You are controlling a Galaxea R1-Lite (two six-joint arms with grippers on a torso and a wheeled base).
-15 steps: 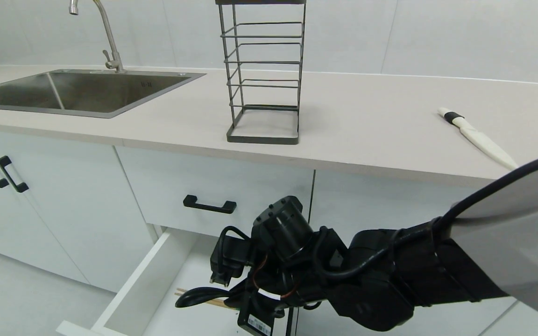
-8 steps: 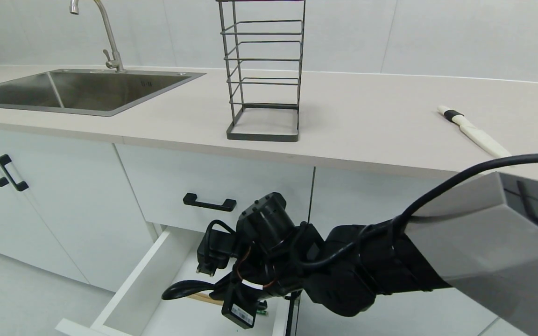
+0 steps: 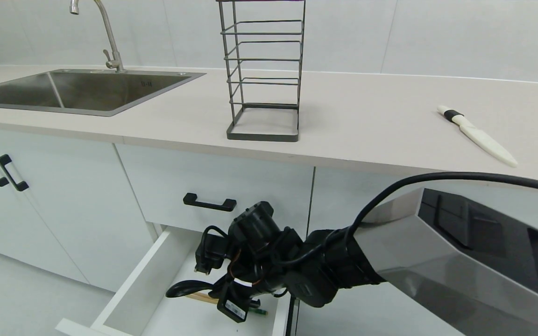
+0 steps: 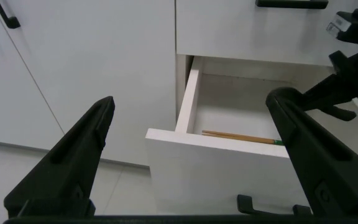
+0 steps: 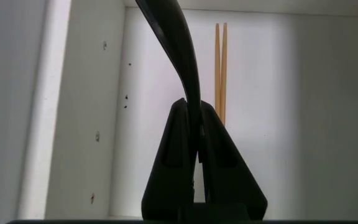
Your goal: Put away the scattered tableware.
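Observation:
My right gripper (image 3: 220,293) is shut on the handle of a black spoon (image 3: 186,289), whose bowl hangs over the open white drawer (image 3: 128,285). In the right wrist view the fingers (image 5: 179,143) pinch the spoon (image 5: 174,46) above the drawer floor. A pair of wooden chopsticks (image 5: 220,68) lies in the drawer beside it, seen too from the head (image 3: 200,297) and left wrist (image 4: 238,137). My left gripper (image 4: 192,102) is open, low in front of the drawer (image 4: 185,102). A white knife (image 3: 477,135) with a black band lies on the counter at the right.
A tall dark wire rack (image 3: 263,70) stands mid-counter. The steel sink (image 3: 77,88) and faucet (image 3: 105,32) are at the left. Above the open drawer is a shut drawer with a black handle (image 3: 209,204). Cabinet doors with black handles (image 3: 3,172) lie to the left.
The right arm has carried the black spoon leftward and a little lower over the drawer. Its forearm no longer covers the knife's tip.

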